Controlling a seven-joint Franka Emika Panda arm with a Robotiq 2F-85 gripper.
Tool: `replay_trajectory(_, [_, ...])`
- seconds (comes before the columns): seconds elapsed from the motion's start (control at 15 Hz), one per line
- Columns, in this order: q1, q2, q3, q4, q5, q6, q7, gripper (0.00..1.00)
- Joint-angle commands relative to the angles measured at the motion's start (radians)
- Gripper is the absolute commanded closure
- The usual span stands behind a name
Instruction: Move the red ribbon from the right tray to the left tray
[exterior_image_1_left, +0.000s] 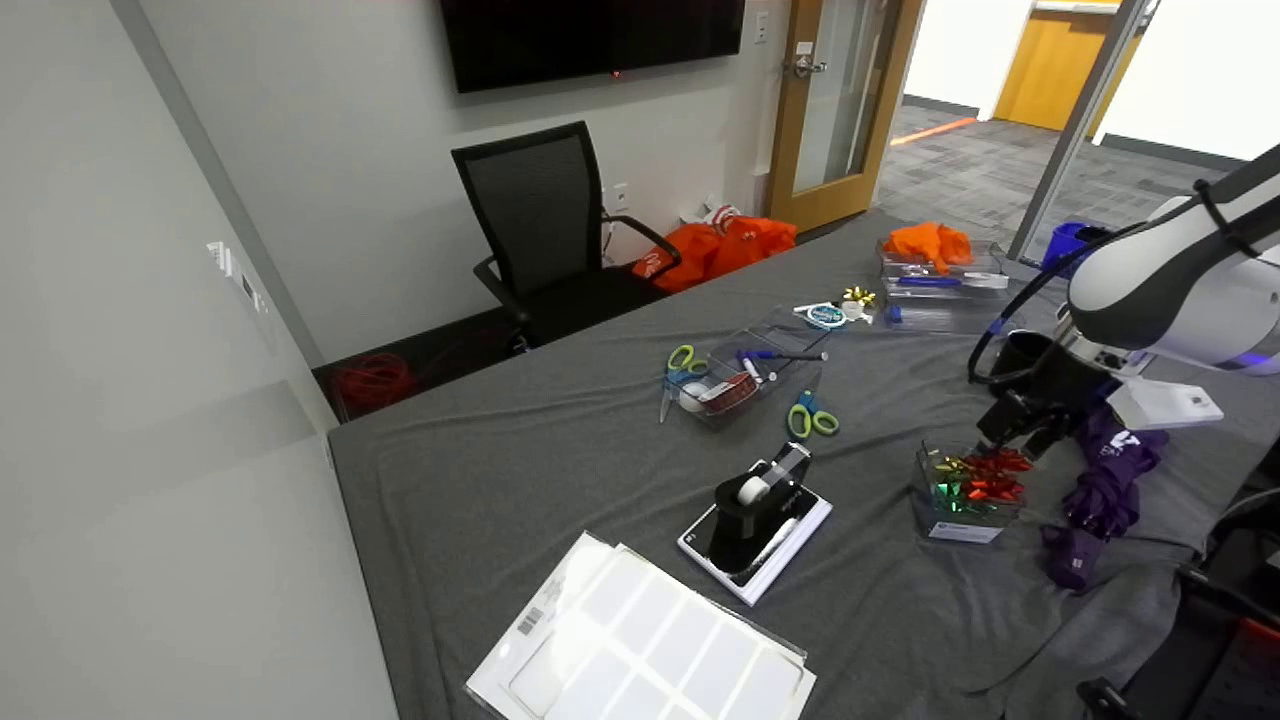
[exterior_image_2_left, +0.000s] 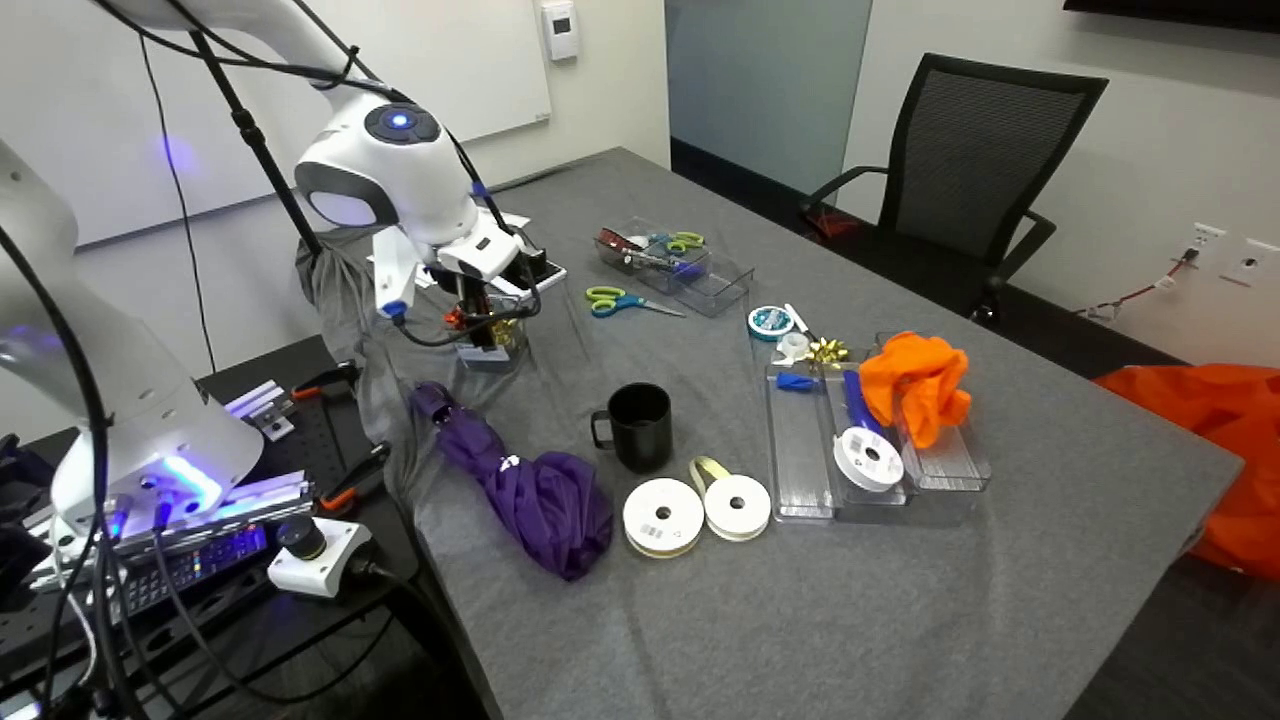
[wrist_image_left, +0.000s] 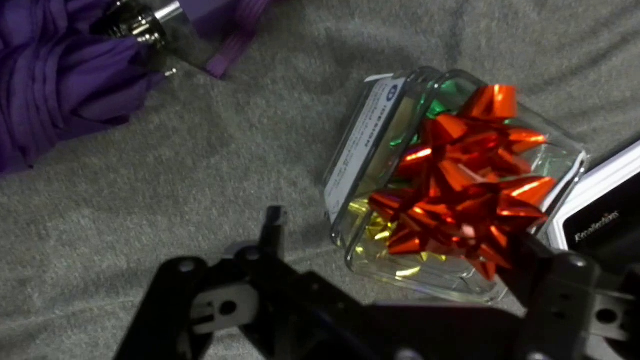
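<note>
The red ribbon (wrist_image_left: 465, 210), shiny bow loops, lies on top in a small clear tray (wrist_image_left: 357, 150) with green and gold bows. It shows in both exterior views (exterior_image_1_left: 997, 475) (exterior_image_2_left: 455, 318). My gripper (wrist_image_left: 397, 240) is open and empty at the tray; it also shows in an exterior view (exterior_image_1_left: 1012, 438). In the wrist view one fingertip overlaps the ribbon's edge; the other is outside the tray's labelled side. I cannot tell if they touch. Another clear tray (exterior_image_2_left: 715, 290) holds a red roll, scissors and pens. A third clear tray (exterior_image_2_left: 800, 490) holds an orange cloth and a white spool.
A purple umbrella (exterior_image_1_left: 1105, 480) lies beside the bow tray. A black mug (exterior_image_2_left: 640, 428) and ribbon spools (exterior_image_2_left: 664, 515) stand nearby. Scissors (exterior_image_1_left: 810, 410) lie between trays. A tape dispenser (exterior_image_1_left: 745, 510) sits on a black-and-white box, with white sheets (exterior_image_1_left: 650, 640) beyond.
</note>
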Motion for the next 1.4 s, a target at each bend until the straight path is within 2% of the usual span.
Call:
replay_trajectory(0.0, [0.001,0.069,-0.006,0.066,-0.023,0.033,0.046,0.0])
replay_trajectory(0.53, [0.002,0.182,-0.041,0.204,-0.051,0.069,0.125,0.0])
replay_trajectory(0.87, [0.011,0.205,-0.067,0.224,-0.091,0.063,0.152,0.0])
replay_trajectory(1.07, [0.049,0.156,-0.122,0.177,-0.216,0.062,0.217,0.0])
replay_trajectory(1.13, [-0.001,0.128,-0.087,0.155,-0.32,0.071,0.285,0.0])
replay_trajectory(1.33, [0.01,0.066,-0.129,0.13,-0.533,0.037,0.414,0.0])
